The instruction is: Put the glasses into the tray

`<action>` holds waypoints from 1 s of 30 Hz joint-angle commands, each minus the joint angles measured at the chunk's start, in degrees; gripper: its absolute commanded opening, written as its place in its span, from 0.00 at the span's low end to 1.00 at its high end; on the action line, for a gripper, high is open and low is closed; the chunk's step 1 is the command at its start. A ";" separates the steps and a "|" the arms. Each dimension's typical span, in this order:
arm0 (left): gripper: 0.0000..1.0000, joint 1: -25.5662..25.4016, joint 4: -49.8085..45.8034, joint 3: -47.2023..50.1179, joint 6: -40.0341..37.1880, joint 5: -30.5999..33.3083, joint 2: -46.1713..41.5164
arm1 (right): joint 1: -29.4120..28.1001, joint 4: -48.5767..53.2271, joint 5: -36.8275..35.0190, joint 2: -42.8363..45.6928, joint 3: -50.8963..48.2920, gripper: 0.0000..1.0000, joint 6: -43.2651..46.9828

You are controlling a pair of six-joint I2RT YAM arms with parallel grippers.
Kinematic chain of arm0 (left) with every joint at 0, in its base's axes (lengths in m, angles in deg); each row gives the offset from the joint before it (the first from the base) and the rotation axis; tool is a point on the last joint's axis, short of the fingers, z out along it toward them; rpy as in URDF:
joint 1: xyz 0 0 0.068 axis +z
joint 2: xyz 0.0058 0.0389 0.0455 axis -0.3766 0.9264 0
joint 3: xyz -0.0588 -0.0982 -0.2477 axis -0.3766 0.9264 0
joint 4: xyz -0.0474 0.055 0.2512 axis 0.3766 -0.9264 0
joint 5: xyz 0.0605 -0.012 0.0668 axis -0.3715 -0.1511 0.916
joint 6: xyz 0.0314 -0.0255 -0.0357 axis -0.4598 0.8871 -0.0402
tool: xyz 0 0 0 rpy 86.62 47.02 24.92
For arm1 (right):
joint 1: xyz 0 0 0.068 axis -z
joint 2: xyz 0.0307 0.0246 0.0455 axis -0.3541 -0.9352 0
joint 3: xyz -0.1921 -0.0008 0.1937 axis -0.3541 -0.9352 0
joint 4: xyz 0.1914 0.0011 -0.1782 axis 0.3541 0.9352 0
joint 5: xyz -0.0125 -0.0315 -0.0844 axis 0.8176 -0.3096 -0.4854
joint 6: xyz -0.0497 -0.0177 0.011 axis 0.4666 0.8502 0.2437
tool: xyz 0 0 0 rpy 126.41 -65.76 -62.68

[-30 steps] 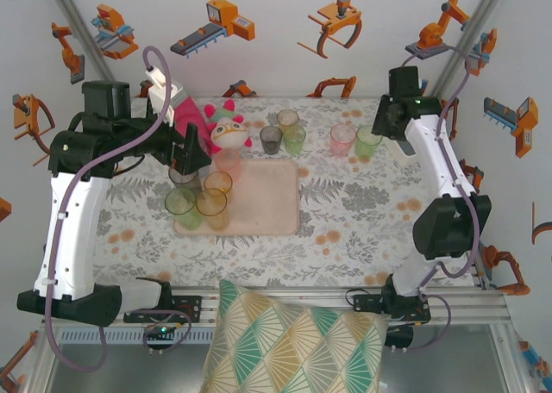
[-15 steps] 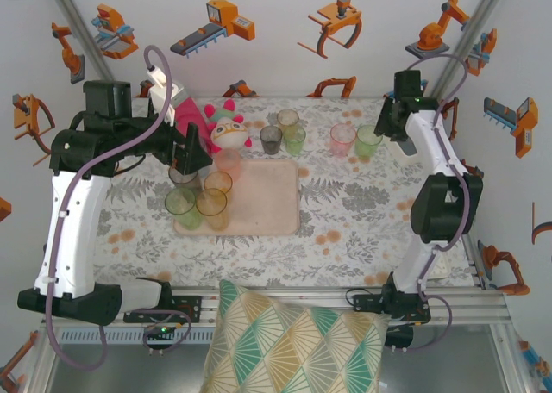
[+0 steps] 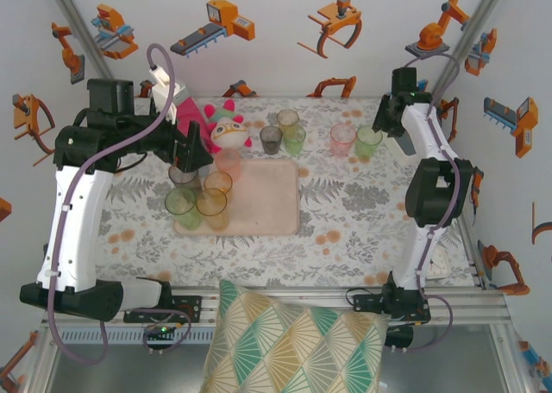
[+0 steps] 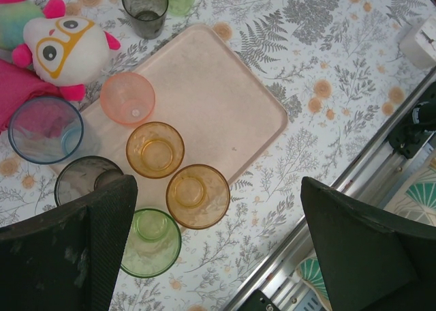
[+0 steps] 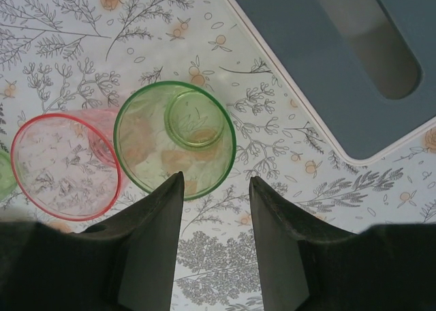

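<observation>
Hovering released and empty, your right claw (image 5: 216, 181) faced a green tumbler (image 5: 163, 144) that looked light, thin, slippery; one rim wall suited pinching.

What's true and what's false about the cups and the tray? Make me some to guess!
1. Two amber glasses stand on the tray. True.
2. The right jaws hold a green glass. False: they're open and empty, near the green glass.
3. The tray is full. False: most of it is bare.
4. A plush toy lies beside the tray. True.
5. The left jaws are shut. False: they're wide open.
</observation>
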 commanded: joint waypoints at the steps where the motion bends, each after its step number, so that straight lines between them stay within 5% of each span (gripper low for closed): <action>1: 0.97 0.31 -0.51 0.31 -0.25 -1.06 0.01 | 0.44 1.30 0.04 -1.39 2.30 0.43 0.92; 30: 0.97 0.86 -0.22 0.99 -0.21 -0.97 0.66 | 0.79 2.18 -2.04 -7.46 2.69 0.36 2.87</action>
